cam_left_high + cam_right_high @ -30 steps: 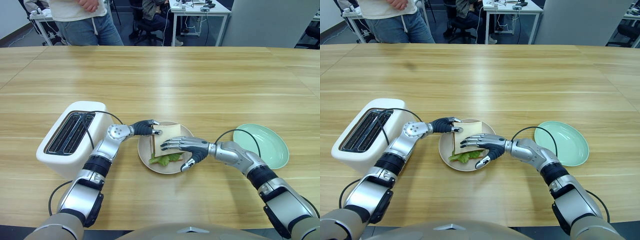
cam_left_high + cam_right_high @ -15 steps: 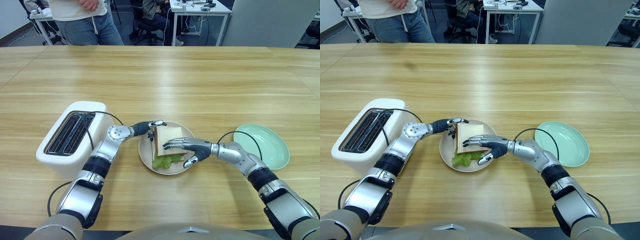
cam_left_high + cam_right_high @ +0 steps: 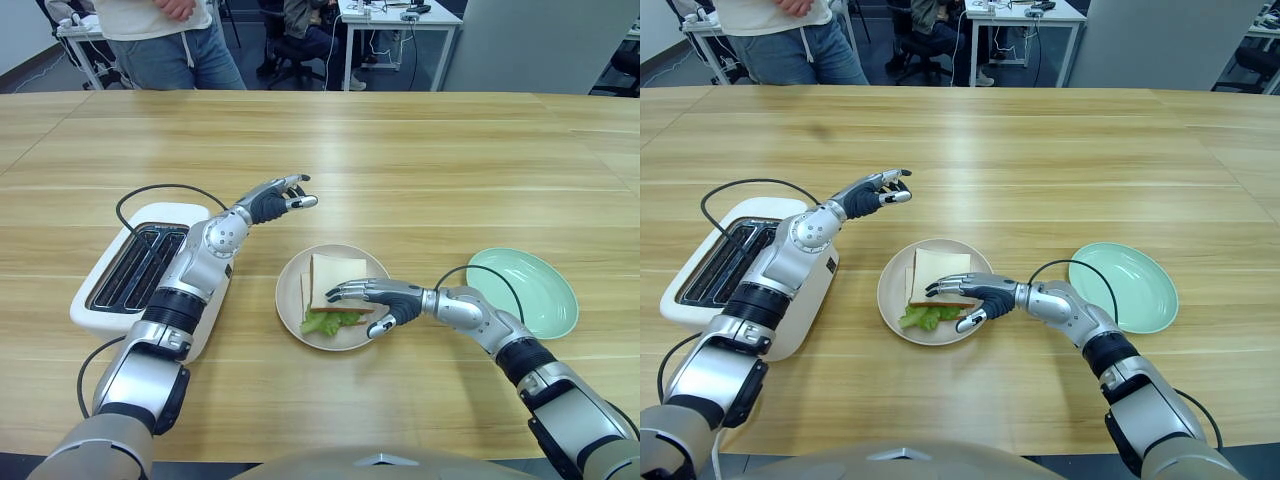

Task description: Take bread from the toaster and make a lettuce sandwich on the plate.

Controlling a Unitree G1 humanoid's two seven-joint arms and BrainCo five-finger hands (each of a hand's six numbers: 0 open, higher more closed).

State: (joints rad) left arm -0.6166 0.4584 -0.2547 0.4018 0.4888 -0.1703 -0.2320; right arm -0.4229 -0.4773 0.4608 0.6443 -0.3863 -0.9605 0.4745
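Right hand (image 3: 375,298) hovers over the sandwich (image 3: 335,275), hiding part of its lettuce (image 3: 320,324).

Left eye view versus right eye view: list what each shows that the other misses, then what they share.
Left eye view alone: a wider strip of table left of the toaster. Right eye view alone: a wider strip of table right of the green bowl. Shared: the right hand hovering over the sandwich on the plate, and the left hand open above the table.
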